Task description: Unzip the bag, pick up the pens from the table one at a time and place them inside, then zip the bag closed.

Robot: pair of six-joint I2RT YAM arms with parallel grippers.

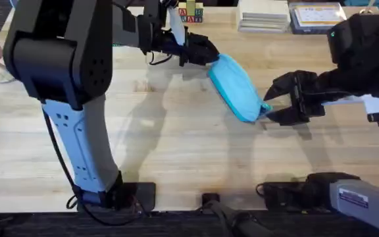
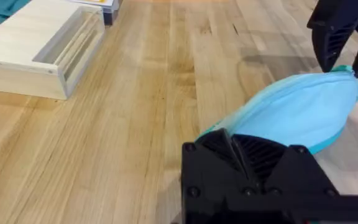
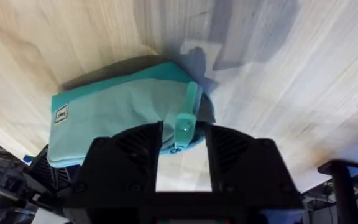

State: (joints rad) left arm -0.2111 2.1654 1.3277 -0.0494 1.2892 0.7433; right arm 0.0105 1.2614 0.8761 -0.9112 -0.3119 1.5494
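Pouch (image 1: 235, 87) was held above mid-table (image 1: 176, 151), left gripper (image 1: 199, 51) clamped on far end, right gripper (image 3: 184, 146) open around teal pull tab (image 3: 185, 121). You needed to close squarely on tab, then pull along zipper while left anchored pouch.

Light blue bag (image 1: 235, 87) held above table (image 1: 176, 145)

Wood tray (image 2: 39, 46), flat case (image 1: 263, 14).
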